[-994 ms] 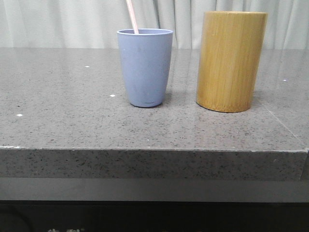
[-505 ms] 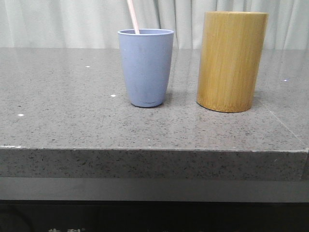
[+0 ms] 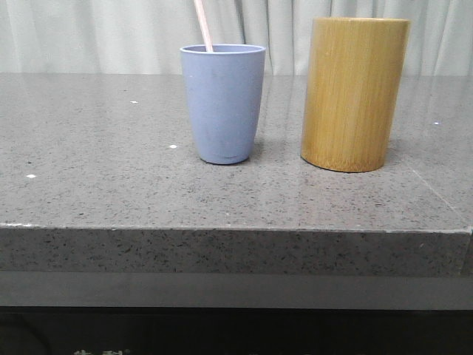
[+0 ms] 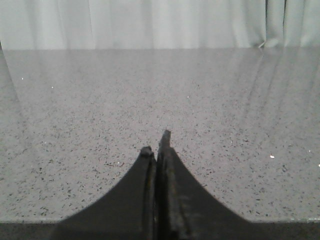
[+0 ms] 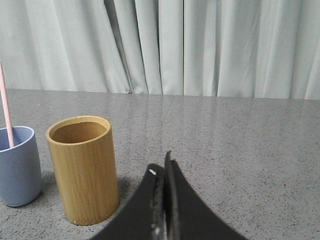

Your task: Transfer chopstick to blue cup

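Chopstick (image 3: 202,25) stays leaning in blue cup (image 3: 222,103).

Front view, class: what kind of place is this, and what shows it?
Probably a staged indoor test bench, not a kitchen: a speckled grey stone countertop, a pale pleated curtain behind, and just a blue cup and bamboo holder.

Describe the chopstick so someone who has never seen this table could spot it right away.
On the grey speckled stone table, two containers stand side by side in front of a pale curtain: a blue cup and, to its right, a taller bamboo holder. The chopstick stands inside the blue cup, leaning left and rising well above its rim. It is the only thin, pale pink stick there.
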`<state>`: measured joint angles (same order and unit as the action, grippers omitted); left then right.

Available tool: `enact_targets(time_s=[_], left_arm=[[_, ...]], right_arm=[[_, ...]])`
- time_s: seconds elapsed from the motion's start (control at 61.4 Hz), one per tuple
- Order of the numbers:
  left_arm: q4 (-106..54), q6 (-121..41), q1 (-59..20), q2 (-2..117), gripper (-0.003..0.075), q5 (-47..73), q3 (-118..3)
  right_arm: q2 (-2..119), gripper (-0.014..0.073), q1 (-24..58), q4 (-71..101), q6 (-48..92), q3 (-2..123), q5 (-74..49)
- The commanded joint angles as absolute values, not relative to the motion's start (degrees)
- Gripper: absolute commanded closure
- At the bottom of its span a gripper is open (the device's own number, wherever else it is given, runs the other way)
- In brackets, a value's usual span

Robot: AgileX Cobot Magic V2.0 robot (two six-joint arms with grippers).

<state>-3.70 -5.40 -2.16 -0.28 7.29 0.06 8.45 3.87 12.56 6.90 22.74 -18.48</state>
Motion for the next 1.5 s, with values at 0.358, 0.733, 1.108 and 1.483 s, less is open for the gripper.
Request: enact_targets(time_s=[0.358, 0.733, 1.108, 1.483], left_arm=[[-4.04, -4.89, -2.28, -1.61, 0.0739, 1.85, 0.59], [-4.04, -4.89, -2.28, -1.61, 0.0739, 1.85, 0.59], [-4.04, -4.89, -2.28, -1.61, 0.0739, 1.85, 0.59], [-4.04, -4.89, -2.28, -1.61, 0.0739, 1.85, 0.59]], right_arm=[[9.0, 0.0709, 3.63, 12.85, 7.56, 24.16, -13.87], [9.0, 0.0709, 3.63, 12.85, 7.56, 24.16, -13.87], [8.68, 0.0709, 3.24, 11.65, 7.56, 20.66, -13.18], [-2.03, 0.0709, -1.41, 11.48, 7.56, -1.1, -3.4]])
